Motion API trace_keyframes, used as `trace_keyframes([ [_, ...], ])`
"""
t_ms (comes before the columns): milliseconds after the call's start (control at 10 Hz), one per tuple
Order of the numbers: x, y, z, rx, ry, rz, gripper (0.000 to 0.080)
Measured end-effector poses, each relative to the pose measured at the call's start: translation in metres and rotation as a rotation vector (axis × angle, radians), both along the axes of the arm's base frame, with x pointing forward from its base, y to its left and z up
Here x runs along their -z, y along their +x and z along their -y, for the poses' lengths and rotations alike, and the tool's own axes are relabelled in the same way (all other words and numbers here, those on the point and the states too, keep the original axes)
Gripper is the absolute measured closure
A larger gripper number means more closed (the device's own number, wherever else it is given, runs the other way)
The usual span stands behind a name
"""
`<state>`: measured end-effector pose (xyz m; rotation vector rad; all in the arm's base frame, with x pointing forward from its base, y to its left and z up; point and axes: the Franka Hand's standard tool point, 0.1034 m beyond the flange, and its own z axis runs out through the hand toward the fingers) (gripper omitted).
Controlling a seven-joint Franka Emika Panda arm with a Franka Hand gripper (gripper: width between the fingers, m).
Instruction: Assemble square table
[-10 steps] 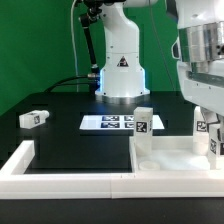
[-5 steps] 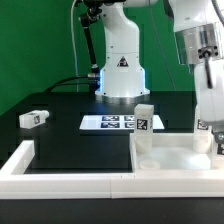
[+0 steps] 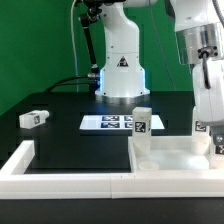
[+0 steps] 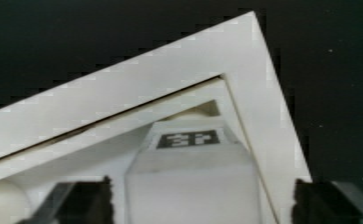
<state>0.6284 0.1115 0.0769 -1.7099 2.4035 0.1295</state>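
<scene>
I am watching the gripper (image 3: 210, 142) hanging with its fingers spread wide on either side of an upright leg block (image 4: 192, 140). It is at the square slab's (image 3: 170, 160) near corner, on the exterior view's right. A second leg block (image 3: 143, 120) is standing at the slab's far left corner. A third leg block (image 3: 33, 118) is lying well apart on the black surface (image 3: 70, 140).

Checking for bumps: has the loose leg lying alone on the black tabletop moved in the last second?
No. The table leg keeps the same gap from the marker board in the exterior view.
</scene>
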Motion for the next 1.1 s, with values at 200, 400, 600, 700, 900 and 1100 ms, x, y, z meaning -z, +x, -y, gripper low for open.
trace_keyframes([
  [200, -0.03, -0.009, 0.026, -0.097, 0.002, 0.061, 0.0162],
  [400, -0.046, -0.011, 0.042, -0.117, -0.001, 0.086, 0.0152],
  [600, -0.042, -0.012, 0.039, -0.123, -0.002, 0.079, 0.0151],
  [700, -0.042, -0.012, 0.039, -0.123, -0.002, 0.079, 0.0151],
  [900, -0.041, -0.013, 0.039, -0.124, -0.003, 0.078, 0.0151],
  [1100, -0.051, -0.02, 0.059, -0.249, -0.016, 0.118, 0.0151],
])
